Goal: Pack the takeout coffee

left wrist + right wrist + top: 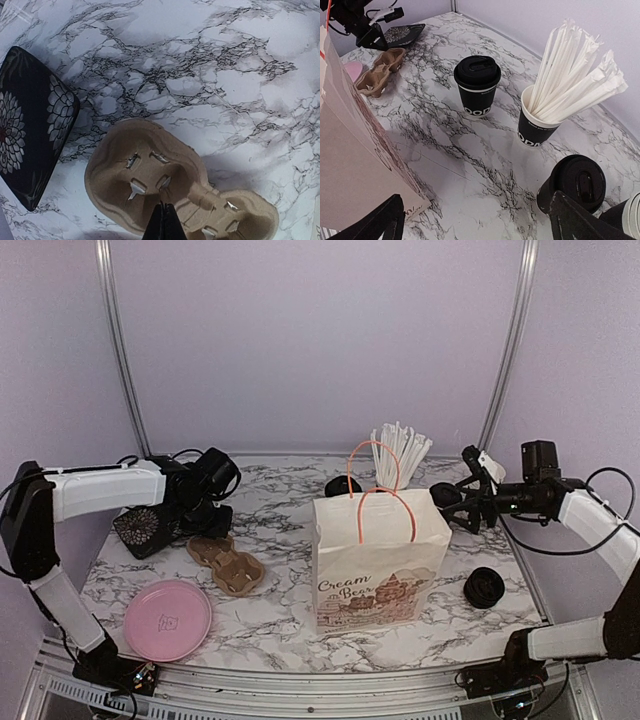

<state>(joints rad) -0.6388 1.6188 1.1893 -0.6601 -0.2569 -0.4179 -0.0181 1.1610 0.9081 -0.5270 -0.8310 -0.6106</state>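
Right gripper (476, 197): jaws spread wide, nothing between them, held above the white-and-grey marble table (280, 502).

Takeout coffee (477, 82), a small black paper cup with white lettering near its base and a round black plastic lid: upright on the marble, ahead of my open right fingers and well apart from them. It is outside the bag. In the top view it sits just behind the cream paper carrier bag with orange handles (380, 565), which stands upright mid-table.

To the coffee's right, near but not touching, stands a black paper cup full of white wrapped straws (537, 127). A second black lidded cup (575, 182) stands just beside my right finger; I cannot tell if they touch.

Left gripper (162, 222): jaws closed together with nothing held, tips over the brown moulded-pulp cup carrier (150, 185); contact with it not clear. The carrier lies flat, with a black tray bearing a white flower pattern (30, 125) just to its left.

A round pink plate (168, 620) lies near the table's front left edge
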